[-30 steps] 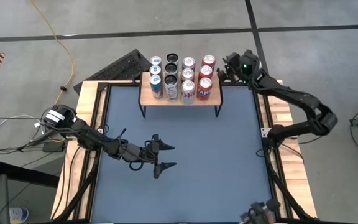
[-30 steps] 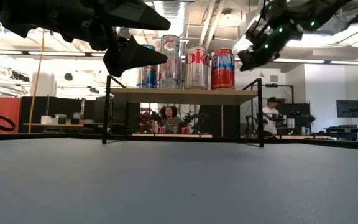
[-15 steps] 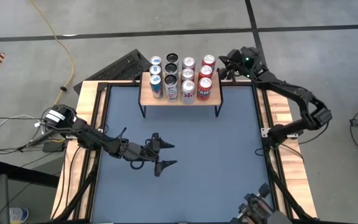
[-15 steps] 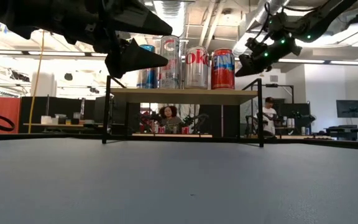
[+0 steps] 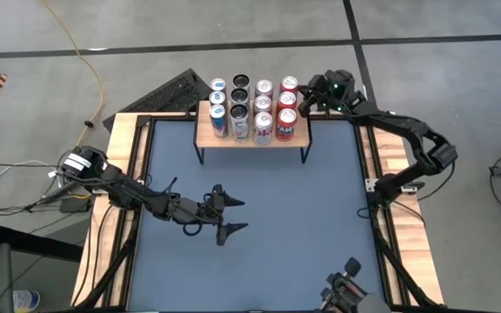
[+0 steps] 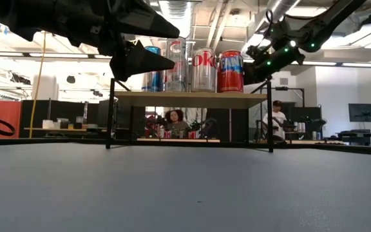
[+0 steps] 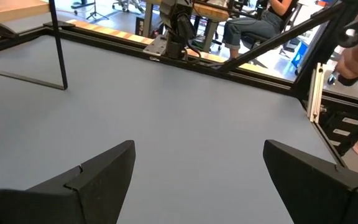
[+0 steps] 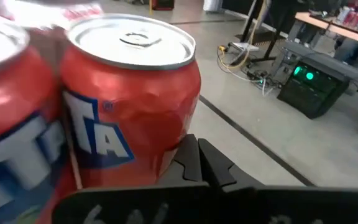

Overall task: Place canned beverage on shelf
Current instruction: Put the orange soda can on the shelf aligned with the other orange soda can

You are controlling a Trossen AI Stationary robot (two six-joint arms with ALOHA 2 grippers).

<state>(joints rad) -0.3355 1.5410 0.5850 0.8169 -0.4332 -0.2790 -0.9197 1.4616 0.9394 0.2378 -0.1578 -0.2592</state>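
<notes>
Right tool (image 8: 197, 163) sits clenched on nothing, fingertips pressed together right against the far red can (image 8: 129, 99) at the shelf's (image 5: 207, 137) right end. Its neighbour is blurred and cut off in the right wrist view. The cans stand in three rows on the shelf at the far edge of the blue surface (image 5: 320, 226); from table height only the front row shows, the rest hidden behind. Left tool (image 5: 230, 217) hovers released over mid-surface, its fingers (image 7: 98, 177) spread wide and cropped at the frame's bottom.
</notes>
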